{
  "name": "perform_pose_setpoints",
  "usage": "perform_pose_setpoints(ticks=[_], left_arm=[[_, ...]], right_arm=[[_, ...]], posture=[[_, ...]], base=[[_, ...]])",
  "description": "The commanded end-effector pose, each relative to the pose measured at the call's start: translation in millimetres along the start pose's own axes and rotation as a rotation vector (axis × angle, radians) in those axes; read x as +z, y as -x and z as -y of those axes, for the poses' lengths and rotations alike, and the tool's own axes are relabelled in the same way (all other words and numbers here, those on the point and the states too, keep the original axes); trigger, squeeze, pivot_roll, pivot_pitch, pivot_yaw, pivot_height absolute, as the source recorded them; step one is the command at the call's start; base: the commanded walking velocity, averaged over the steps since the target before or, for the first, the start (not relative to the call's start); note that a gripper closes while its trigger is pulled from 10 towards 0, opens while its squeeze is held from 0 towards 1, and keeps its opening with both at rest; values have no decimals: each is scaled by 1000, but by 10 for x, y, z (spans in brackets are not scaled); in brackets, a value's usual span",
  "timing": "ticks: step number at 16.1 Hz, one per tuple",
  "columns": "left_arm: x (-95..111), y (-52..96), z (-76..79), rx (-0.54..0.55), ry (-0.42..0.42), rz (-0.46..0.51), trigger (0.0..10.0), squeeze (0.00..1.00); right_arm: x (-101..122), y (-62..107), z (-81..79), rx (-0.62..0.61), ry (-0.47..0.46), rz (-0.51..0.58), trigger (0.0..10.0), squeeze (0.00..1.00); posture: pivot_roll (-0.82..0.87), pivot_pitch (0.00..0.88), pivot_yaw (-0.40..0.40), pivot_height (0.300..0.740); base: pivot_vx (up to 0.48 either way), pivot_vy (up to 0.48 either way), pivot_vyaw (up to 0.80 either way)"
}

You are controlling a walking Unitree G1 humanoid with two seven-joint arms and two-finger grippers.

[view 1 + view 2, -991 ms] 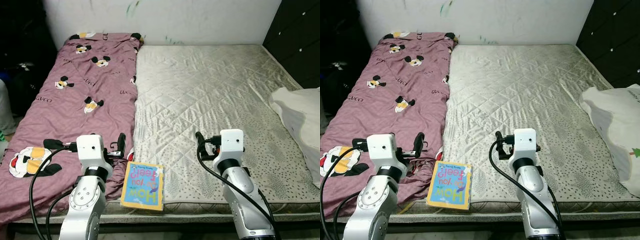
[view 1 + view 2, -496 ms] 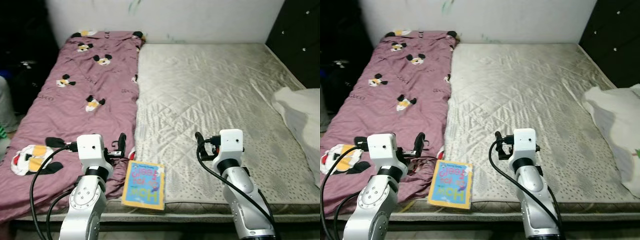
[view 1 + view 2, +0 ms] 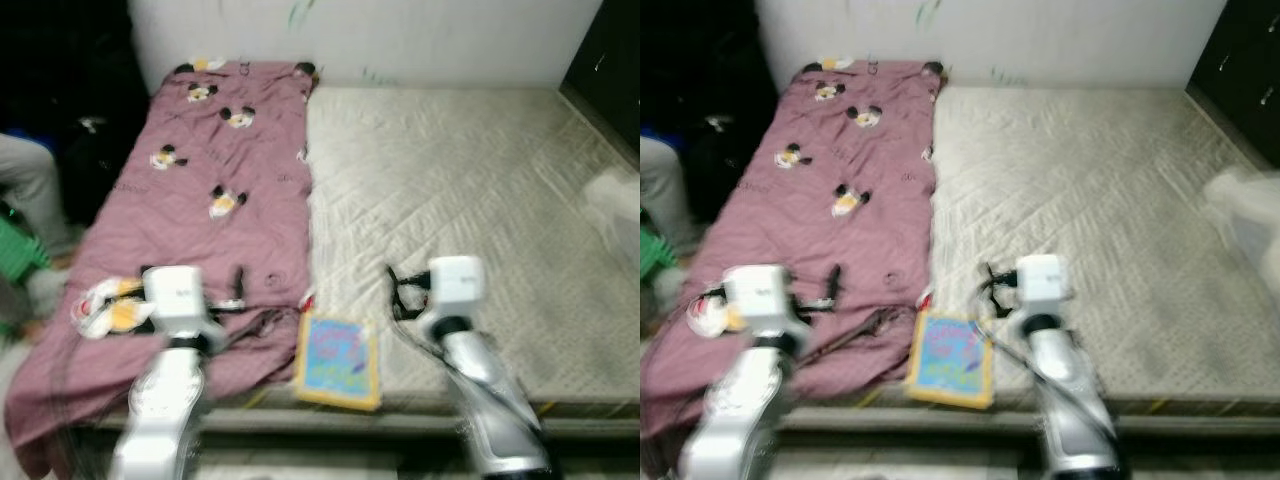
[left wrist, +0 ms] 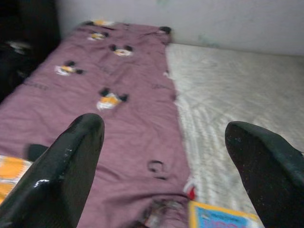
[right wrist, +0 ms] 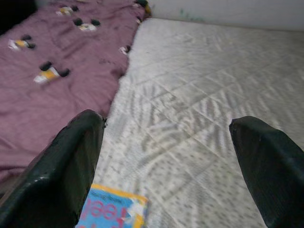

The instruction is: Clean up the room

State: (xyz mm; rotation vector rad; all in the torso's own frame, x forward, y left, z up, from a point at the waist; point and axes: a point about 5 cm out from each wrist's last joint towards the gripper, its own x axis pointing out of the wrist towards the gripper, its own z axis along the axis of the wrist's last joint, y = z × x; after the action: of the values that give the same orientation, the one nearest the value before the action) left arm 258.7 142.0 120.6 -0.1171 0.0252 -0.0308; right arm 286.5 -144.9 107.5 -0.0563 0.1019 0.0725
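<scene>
1. Both head views are smeared with blur; the print on the picture book (image 3: 338, 358) cannot be read.
2. A pale bundle (image 3: 617, 203) on the mattress is cut by the right edge, too blurred to name.
3. Someone's grey-clad limb (image 3: 28, 185) runs off the left edge.

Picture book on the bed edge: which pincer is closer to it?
Roughly even, right marginally. The picture book lies at the mattress's front edge between both. Left pincer hovers over the mauve blanket to its left; right pincer over the mattress to its right.
</scene>
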Motion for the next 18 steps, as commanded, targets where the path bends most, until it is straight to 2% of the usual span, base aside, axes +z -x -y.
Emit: perform_pose_setpoints(ticks=[1, 3, 6, 18], left_arm=[[12, 8, -69, 19, -15, 0, 10000, 0], [15, 10, -70, 21, -16, 0, 10000, 0], [18, 11, -77, 26, -18, 2, 10000, 0], [23, 14, -88, 34, -30, 3, 10000, 0]], right_arm=[[39, -13, -40, 7, -14, 13, 10000, 0], [28, -17, -41, 4, -29, 4, 10000, 0], [20, -24, -35, 1, -28, -3, 10000, 0], [25, -8, -63, 14, -15, 7, 10000, 0]], posture=[[26, 99, 10, 740], [26, 101, 9, 740], [27, 104, 8, 740], [25, 114, 15, 740]], base=[[0, 0, 0], [0, 0, 0], [0, 0, -690], [0, 0, 0]])
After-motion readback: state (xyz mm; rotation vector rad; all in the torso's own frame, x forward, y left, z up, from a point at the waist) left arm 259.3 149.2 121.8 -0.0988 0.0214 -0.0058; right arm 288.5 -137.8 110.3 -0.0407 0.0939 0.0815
